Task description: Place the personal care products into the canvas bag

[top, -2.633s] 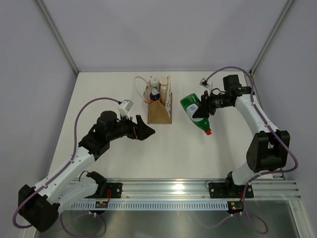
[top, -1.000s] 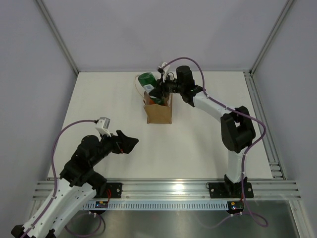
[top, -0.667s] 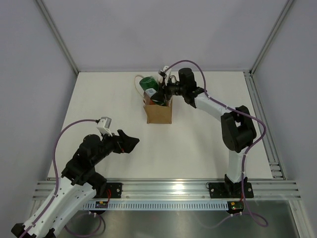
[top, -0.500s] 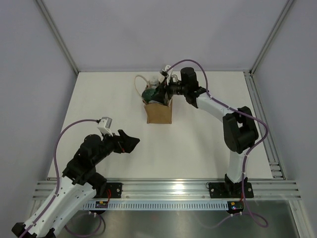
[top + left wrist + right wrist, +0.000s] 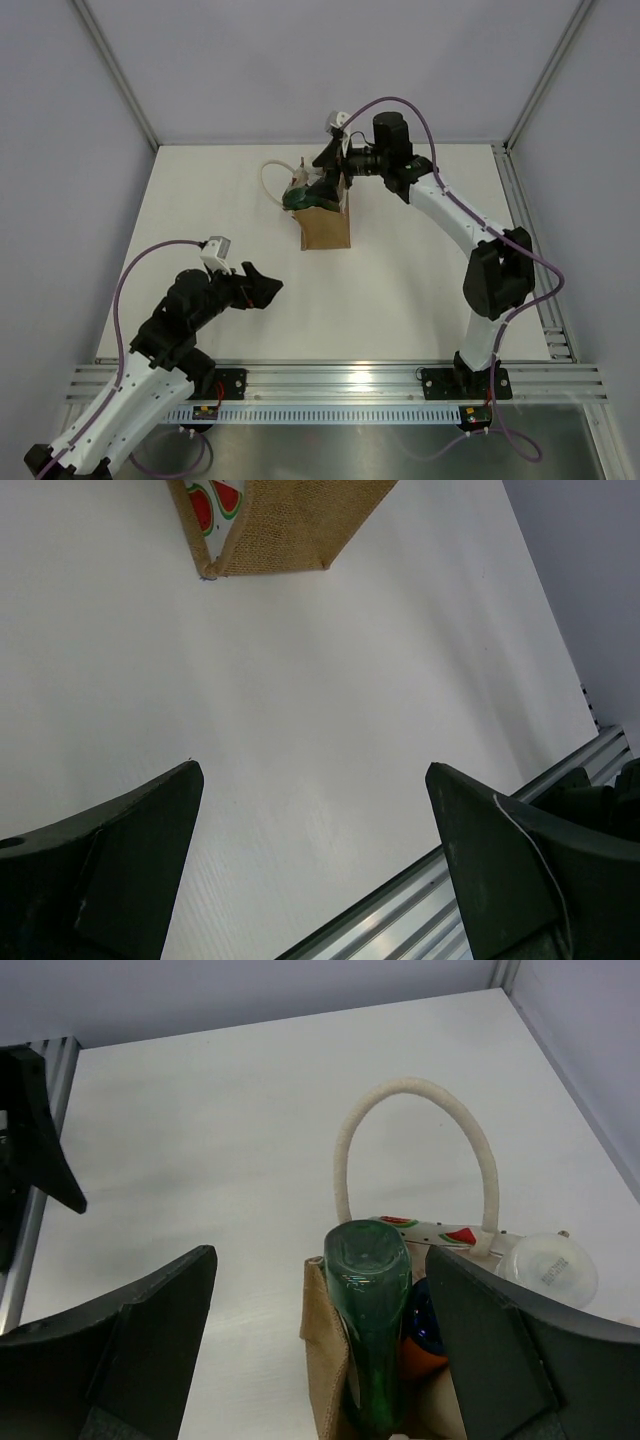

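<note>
Both left tool [image 5: 310, 770] and right tool [image 5: 320, 1252] spread; glossy green bottle [image 5: 368, 1300] inside woven bag [image 5: 322, 1360].

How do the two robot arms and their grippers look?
Both the left arm and the right arm have white links and black joints. A purple cable loops along each one. The left gripper and the right gripper are black, with two broad wedge-shaped fingers. A small pale camera sits on each wrist.

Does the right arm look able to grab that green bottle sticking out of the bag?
Probably yes: the right pincer hangs open directly above the green bottle, with nothing between them.
</note>
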